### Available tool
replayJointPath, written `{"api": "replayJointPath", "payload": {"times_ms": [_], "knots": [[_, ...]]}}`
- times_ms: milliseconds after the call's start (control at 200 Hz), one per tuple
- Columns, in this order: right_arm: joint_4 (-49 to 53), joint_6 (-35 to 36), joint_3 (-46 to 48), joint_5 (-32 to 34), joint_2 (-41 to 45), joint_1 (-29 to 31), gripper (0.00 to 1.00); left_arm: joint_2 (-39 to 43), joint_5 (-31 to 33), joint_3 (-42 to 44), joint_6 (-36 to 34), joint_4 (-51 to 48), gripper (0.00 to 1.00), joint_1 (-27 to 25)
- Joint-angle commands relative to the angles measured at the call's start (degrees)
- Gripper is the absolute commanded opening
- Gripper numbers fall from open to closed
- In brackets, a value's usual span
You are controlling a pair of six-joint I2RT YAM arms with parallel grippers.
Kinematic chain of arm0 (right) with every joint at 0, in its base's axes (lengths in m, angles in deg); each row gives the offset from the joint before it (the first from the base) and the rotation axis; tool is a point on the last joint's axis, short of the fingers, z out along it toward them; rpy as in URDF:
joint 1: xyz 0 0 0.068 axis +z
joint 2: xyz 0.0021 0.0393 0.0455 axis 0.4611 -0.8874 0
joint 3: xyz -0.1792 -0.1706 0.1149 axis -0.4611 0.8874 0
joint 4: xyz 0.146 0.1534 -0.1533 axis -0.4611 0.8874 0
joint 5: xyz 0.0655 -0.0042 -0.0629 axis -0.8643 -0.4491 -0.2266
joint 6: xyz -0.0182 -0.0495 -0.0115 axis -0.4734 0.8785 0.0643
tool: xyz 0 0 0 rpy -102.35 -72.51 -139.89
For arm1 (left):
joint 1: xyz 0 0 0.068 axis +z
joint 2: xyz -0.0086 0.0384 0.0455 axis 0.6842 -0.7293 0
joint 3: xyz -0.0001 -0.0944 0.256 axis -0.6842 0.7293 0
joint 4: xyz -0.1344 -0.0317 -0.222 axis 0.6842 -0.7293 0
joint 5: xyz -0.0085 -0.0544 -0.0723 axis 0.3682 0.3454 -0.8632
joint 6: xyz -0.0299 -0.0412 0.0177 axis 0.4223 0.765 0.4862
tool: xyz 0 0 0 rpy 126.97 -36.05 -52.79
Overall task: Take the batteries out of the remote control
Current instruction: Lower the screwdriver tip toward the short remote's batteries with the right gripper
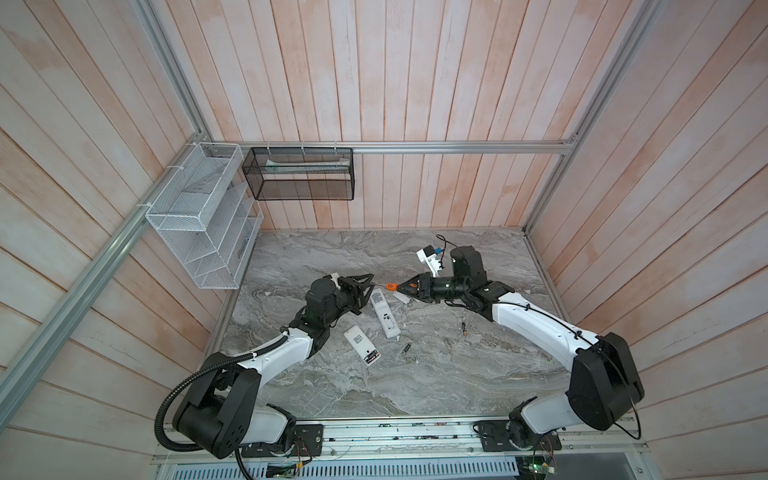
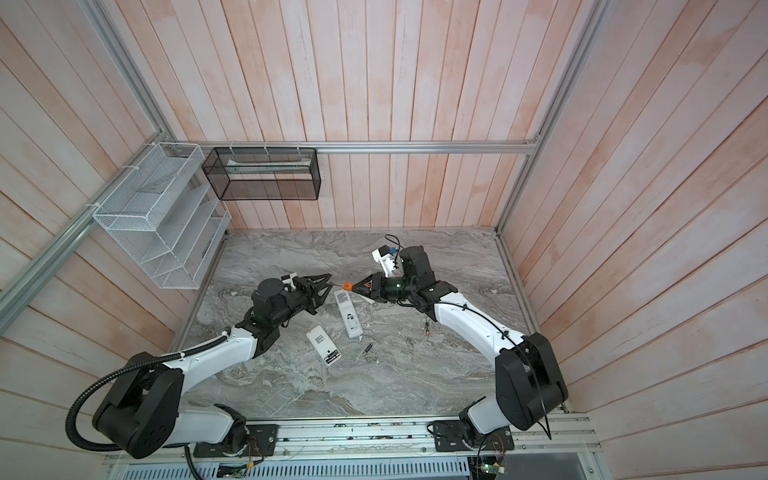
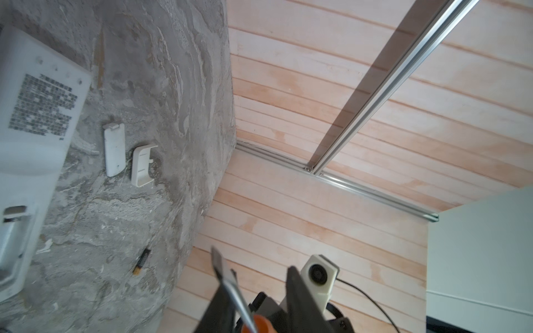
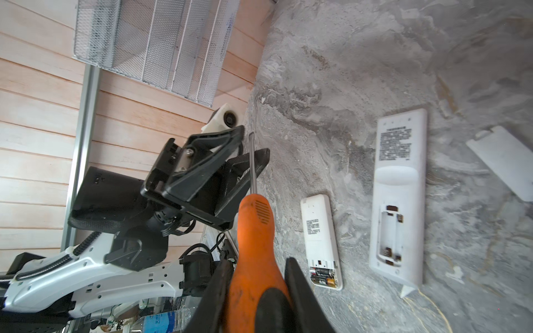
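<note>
Two white remotes lie face down mid-table in both top views. The small remote [image 1: 363, 345] [image 4: 318, 227] has its compartment open with batteries [image 4: 324, 276] inside. On the long remote [image 1: 384, 313] [image 4: 399, 187] the open compartment is empty. Two loose batteries [image 1: 406, 349] [image 1: 463, 328] lie on the marble; one battery [image 3: 142, 261] appears in the left wrist view. My right gripper [image 1: 405, 286] [image 4: 259, 262] is shut on the orange screwdriver [image 1: 391, 286] [image 4: 253, 230]. The left gripper [image 1: 372, 282] [image 3: 253, 262] is open, and the screwdriver's shaft [image 3: 230, 285] runs between its fingers.
Two white battery covers [image 3: 114, 150] [image 3: 142, 165] lie beside the long remote. A white mesh rack [image 1: 199, 216] and a black mesh basket [image 1: 299, 174] hang on the walls at the back left. Aluminium rails edge the marble table [image 1: 436, 374].
</note>
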Motion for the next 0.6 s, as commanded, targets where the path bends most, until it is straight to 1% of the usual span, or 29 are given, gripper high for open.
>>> {"api": "replayJointPath", "payload": {"times_ms": [0, 60, 120, 195, 295, 390, 515, 595], "knots": [[8.08, 5.2, -1.23, 1.75, 3.14, -1.89, 0.14, 4.01, -4.84, -1.75, -8.8, -8.65, 0.5, 1.78], [12.01, 7.93, -1.13, 1.93, 4.11, -2.82, 0.14, 6.52, -7.25, -2.1, -13.86, -16.04, 0.56, 3.29], [16.28, 10.87, -0.84, 1.0, 4.66, -3.43, 0.14, 9.33, -7.98, -2.49, -19.27, -24.49, 0.62, 4.82], [21.64, 15.39, -0.41, -1.69, 4.79, -3.57, 0.14, 13.15, -8.1, -1.71, -24.26, -30.96, 0.66, 6.8], [25.86, 20.0, 1.84, -6.68, 5.18, -3.11, 0.13, 16.41, -9.21, -0.59, -29.31, -36.98, 0.71, 9.61], [28.49, 22.84, 3.55, -8.15, 5.8, -1.08, 0.13, 17.6, -10.83, 0.55, -32.22, -39.19, 0.77, 11.51], [28.56, 23.89, 5.05, -7.78, 6.03, 3.84, 0.13, 17.36, -14.17, 2.68, -33.09, -36.04, 0.84, 12.36], [27.08, 23.37, 6.49, -6.4, 5.45, 7.14, 0.13, 16.91, -15.17, 3.53, -32.83, -34.63, 0.87, 12.38]]}}
